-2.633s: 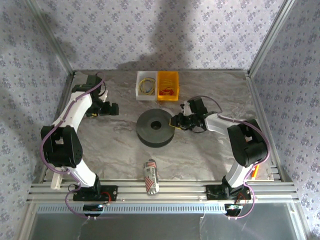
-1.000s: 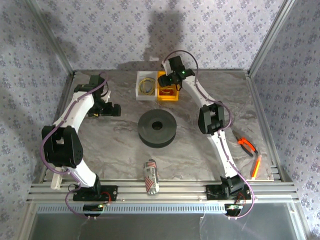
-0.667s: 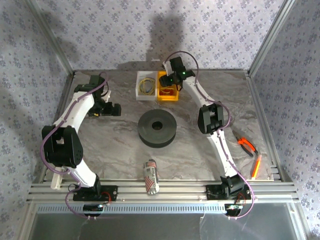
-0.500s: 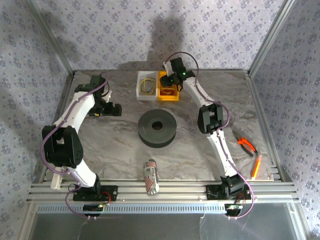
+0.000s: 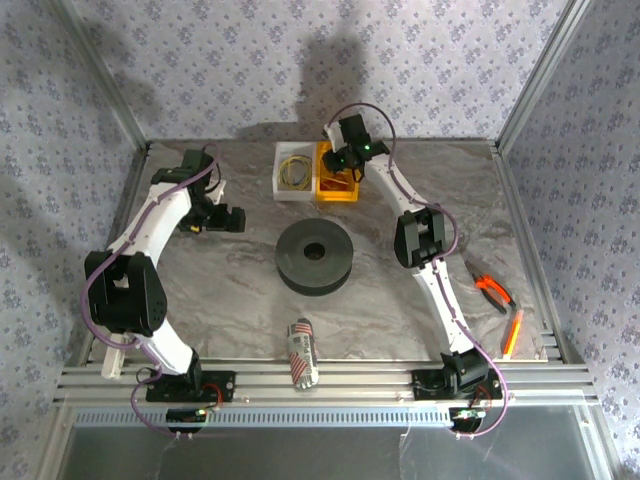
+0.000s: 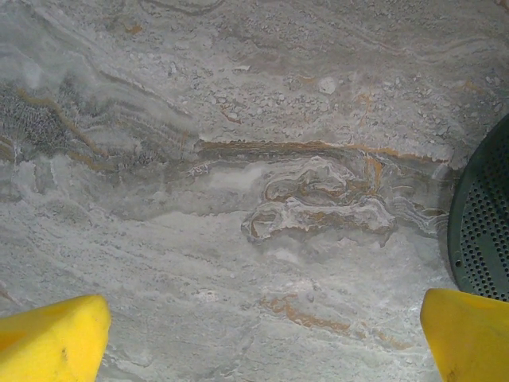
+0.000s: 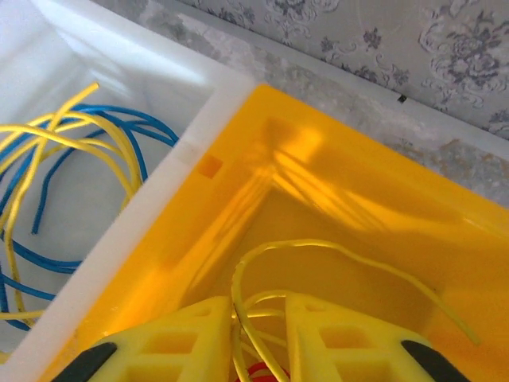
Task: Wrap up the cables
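Marble table (image 5: 450, 200): one white bin (image 5: 293, 196), one yellow bin (image 5: 337, 197) at twelve o'clock; one spool (image 5: 290, 262) central. Left gripper (image 6: 258, 338) spread wide, empty; right gripper (image 7: 258, 314) narrowed around yellow cable (image 7: 318, 245), grip unclear.

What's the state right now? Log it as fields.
left gripper: open, over bare table, beside spool
right gripper: in yellow bin, jaws narrow, yellow cable between fingers; grip unclear
white bin: yellow and blue wires
near edge: striped cylinder
right side: pliers
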